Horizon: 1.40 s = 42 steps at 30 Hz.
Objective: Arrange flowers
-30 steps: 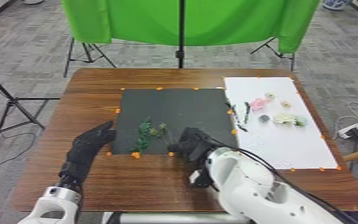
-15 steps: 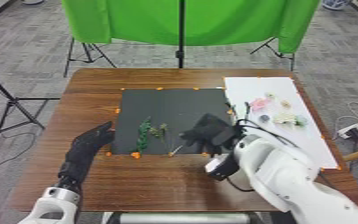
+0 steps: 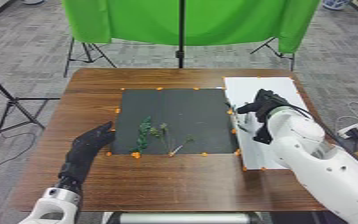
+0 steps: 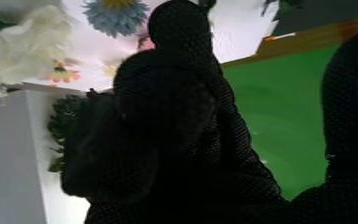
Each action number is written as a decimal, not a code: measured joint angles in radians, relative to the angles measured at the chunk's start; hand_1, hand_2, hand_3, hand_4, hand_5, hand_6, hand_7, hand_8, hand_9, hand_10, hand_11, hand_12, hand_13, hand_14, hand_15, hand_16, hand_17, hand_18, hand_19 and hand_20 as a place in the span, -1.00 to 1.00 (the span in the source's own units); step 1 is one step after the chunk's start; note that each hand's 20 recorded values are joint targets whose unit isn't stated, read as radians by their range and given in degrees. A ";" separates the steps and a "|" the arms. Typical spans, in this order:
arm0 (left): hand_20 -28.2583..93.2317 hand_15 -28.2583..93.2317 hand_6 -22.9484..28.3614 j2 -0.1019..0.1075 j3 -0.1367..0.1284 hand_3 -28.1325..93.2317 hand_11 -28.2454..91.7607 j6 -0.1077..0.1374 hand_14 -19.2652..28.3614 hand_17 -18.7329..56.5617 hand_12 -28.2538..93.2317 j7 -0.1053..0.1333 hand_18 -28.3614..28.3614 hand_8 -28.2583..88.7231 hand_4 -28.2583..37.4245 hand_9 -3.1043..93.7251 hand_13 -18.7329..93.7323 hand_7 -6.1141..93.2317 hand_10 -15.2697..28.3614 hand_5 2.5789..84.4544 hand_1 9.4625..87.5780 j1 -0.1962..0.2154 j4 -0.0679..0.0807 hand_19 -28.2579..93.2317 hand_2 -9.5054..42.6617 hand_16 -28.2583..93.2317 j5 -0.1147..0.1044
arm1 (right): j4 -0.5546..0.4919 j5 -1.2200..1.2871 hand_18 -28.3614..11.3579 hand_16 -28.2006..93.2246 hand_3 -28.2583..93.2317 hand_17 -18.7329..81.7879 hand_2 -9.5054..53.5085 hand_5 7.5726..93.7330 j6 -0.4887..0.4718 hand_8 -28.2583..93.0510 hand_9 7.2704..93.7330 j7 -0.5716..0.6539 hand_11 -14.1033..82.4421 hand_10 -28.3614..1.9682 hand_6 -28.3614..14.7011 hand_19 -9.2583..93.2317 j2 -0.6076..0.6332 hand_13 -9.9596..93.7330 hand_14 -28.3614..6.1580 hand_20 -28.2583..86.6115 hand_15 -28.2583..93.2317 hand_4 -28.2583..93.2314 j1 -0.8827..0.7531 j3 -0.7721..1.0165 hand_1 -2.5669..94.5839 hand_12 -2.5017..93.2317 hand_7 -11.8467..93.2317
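Has the right hand (image 3: 266, 102) over the white sheet (image 3: 260, 85), nearly closed, apparently empty; likely needs a shift away from the thumb toward white flower (image 4: 33, 45) and blue flower (image 4: 118, 17) on that sheet; has left hand (image 3: 91, 142) farther off, left of it

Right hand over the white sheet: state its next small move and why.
Probably ease the right hand toward the blue flower: it lies close to the fingers, and the green sprigs on the black sheet seem to want a bloom.
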 measured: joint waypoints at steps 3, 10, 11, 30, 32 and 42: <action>-0.22 -0.23 0.09 0.000 0.000 0.51 -0.30 0.000 0.51 -0.50 -0.28 -0.001 0.51 -0.59 -0.77 -0.07 -0.14 -0.76 0.30 -0.01 -0.58 0.000 0.000 -0.42 -0.75 -0.46 0.000 | 0.018 0.017 0.04 0.00 0.35 0.73 -1.00 0.43 0.014 -0.63 0.84 -0.001 0.07 -0.10 -0.10 1.00 0.000 1.00 0.39 0.24 0.31 -0.75 0.008 -0.019 -0.33 -0.42 -0.62; -0.22 -0.23 0.09 0.000 0.000 0.51 -0.30 0.000 0.52 -0.50 -0.28 -0.002 0.51 -0.59 -0.77 -0.07 -0.14 -0.77 0.30 -0.01 -0.58 -0.003 0.000 -0.42 -0.75 -0.46 0.000 | 0.092 0.012 0.09 -0.04 0.34 0.77 -1.00 0.54 0.026 -0.63 0.87 -0.003 0.07 -0.10 -0.08 1.00 -0.011 1.00 0.40 0.20 0.35 -0.76 0.083 -0.122 -0.34 -0.43 -0.58; -0.22 -0.23 0.09 0.000 0.000 0.51 -0.30 0.000 0.51 -0.50 -0.28 -0.002 0.51 -0.59 -0.77 -0.07 -0.14 -0.76 0.30 -0.01 -0.58 -0.003 0.000 -0.42 -0.75 -0.46 0.000 | 0.104 0.001 0.11 -0.05 0.34 0.78 -1.00 0.57 0.026 -0.62 0.88 -0.003 0.07 -0.10 -0.07 1.00 -0.015 1.00 0.41 0.18 0.35 -0.77 0.100 -0.142 -0.34 -0.43 -0.57; -0.22 -0.23 0.09 0.000 0.000 0.51 -0.30 0.000 0.51 -0.50 -0.28 -0.007 0.51 -0.59 -0.77 -0.07 -0.14 -0.77 0.30 -0.01 -0.58 -0.010 0.000 -0.42 -0.75 -0.46 0.000 | 0.175 -0.059 0.02 -0.18 0.38 0.90 -0.97 0.81 0.110 -0.08 1.00 -0.022 0.24 0.08 0.18 1.00 -0.094 1.00 0.47 0.40 0.58 -0.58 0.144 -0.209 0.23 -0.48 -0.28; -0.22 -0.23 0.10 0.000 0.000 0.50 -0.30 0.000 0.51 -0.50 -0.28 -0.007 0.51 -0.59 -0.77 -0.07 -0.14 -0.77 0.30 -0.01 -0.58 -0.010 0.000 -0.42 -0.75 -0.46 0.000 | 0.163 -0.036 0.01 -0.18 0.39 0.90 -0.97 0.81 0.164 -0.08 1.00 -0.031 0.26 0.09 0.18 1.00 -0.093 1.00 0.46 0.41 0.59 -0.56 0.107 -0.178 0.21 -0.49 -0.27; -0.22 -0.23 0.10 0.002 0.001 0.51 -0.30 -0.006 0.51 -0.50 -0.28 -0.010 0.51 -0.59 -0.77 -0.07 -0.14 -0.77 0.30 -0.01 -0.59 -0.011 0.001 -0.42 -0.75 -0.46 0.000 | -0.057 0.082 0.01 -0.20 0.41 0.92 -0.97 0.81 0.283 -0.09 1.00 -0.071 0.29 0.10 0.15 1.00 -0.066 1.00 0.46 0.43 0.61 -0.54 -0.075 -0.049 0.20 -0.51 -0.25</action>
